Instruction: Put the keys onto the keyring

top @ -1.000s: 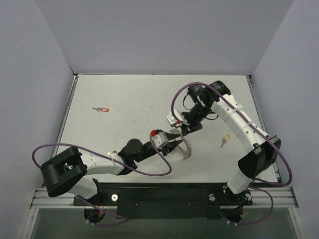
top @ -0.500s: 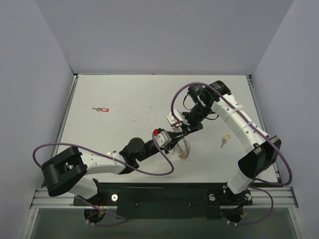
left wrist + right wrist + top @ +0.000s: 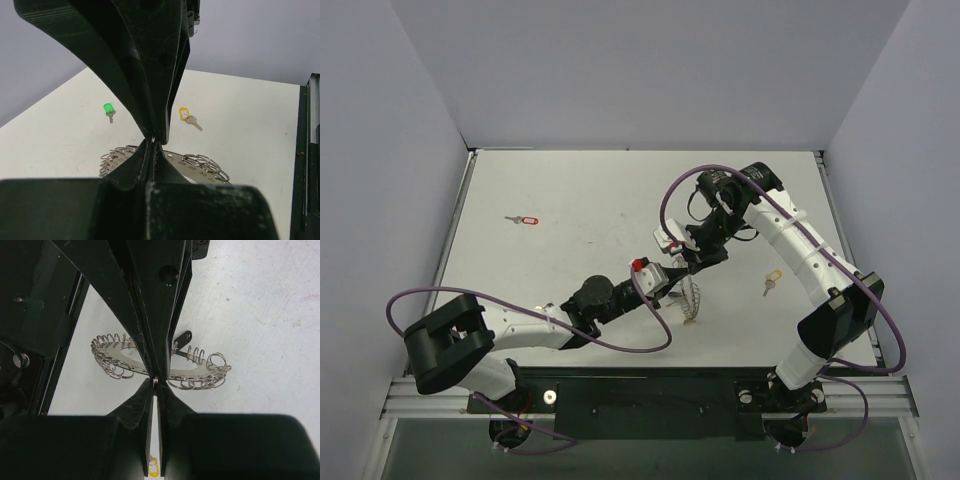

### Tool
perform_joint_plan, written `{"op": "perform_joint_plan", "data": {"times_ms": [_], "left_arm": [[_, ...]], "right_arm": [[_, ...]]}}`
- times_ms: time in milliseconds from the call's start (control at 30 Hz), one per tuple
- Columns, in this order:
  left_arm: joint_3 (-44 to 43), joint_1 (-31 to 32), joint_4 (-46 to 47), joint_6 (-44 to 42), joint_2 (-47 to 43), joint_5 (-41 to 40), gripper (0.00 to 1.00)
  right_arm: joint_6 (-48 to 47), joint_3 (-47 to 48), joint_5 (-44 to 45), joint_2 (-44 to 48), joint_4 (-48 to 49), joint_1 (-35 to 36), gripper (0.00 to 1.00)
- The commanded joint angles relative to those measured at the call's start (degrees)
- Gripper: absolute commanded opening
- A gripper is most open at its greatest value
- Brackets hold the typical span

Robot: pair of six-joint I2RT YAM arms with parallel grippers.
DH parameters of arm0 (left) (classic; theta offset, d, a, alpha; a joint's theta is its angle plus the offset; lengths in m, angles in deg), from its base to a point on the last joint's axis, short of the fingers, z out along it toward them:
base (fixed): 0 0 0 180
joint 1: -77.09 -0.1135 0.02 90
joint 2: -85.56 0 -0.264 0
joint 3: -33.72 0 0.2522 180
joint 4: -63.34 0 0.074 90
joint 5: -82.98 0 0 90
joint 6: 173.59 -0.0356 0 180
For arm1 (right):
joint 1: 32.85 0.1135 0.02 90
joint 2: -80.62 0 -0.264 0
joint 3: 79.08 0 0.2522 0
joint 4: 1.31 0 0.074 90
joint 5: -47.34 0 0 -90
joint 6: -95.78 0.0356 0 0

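View from above of a white table (image 3: 570, 190) with two robot arms reaching to its middle. At the far left, around ten o'clock from the centre, a red-headed key (image 3: 525, 219) lies alone, well apart from everything. Nearer the centre, the left gripper (image 3: 668, 277) has its pincer pressed together at the rim of the keyring (image 3: 692, 298), with a glint of wire between the tips in its wrist view. It appears to pinch one of the small rim loops, though the contact is too fine to be sure. The keyring stands on edge just right of centre. At its twelve o'clock, the right gripper (image 3: 692, 262) is pinched tight on the same part of the rim as the left. Further right, at about three o'clock from the ring, lies a yellow-headed key (image 3: 772, 281). The left wrist view also shows a green-headed key (image 3: 108, 109) on the table beyond the ring. No key is on the ring yet. The likely risks are these: the two arms pulling against each other could bend or spring the thin wire, a narrow hold could slip, and letting go with one arm could let the ring swing or fall flat.
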State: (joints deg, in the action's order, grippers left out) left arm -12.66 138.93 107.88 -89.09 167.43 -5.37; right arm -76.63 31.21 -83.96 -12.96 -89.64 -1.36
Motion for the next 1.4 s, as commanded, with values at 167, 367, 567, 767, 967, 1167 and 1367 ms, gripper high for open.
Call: {"op": "perform_joint_plan", "data": {"times_ms": [167, 367, 567, 767, 967, 1167, 1367], "left_arm": [[4.75, -1.46, 11.81, 7.23, -5.48, 0.54, 0.00], [11.26, -3.74, 29.80, 20.16, -6.46, 1.17, 0.00], [11.79, -3.48, 35.83, 26.50, -6.98, 0.46, 0.00], [9.69, -3.40, 33.46, 27.91, -8.56, -0.25, 0.00], [6.96, -3.31, 30.55, 29.31, -9.09, -0.51, 0.00], [5.73, -3.22, 29.76, 30.02, -9.18, -0.86, 0.00], [5.29, -3.31, 28.89, 29.84, -9.62, -2.52, 0.00]], "right_arm": [[12.18, -2.05, -9.84, 3.93, -3.48, -3.34, 0.35], [12.02, -5.82, -22.06, 6.30, -3.39, -8.19, 0.41], [29.07, -3.21, -24.36, 6.92, 4.04, -8.11, 0.41], [37.06, -3.36, -21.10, 6.21, 7.41, -7.75, 0.41], [48.55, -9.16, -17.86, 9.03, 19.18, -7.84, 0.40], [54.02, -9.61, -20.05, 10.43, 22.62, -6.79, 0.38], [55.25, -8.38, -21.37, 12.72, 22.36, -7.57, 0.39]]}}
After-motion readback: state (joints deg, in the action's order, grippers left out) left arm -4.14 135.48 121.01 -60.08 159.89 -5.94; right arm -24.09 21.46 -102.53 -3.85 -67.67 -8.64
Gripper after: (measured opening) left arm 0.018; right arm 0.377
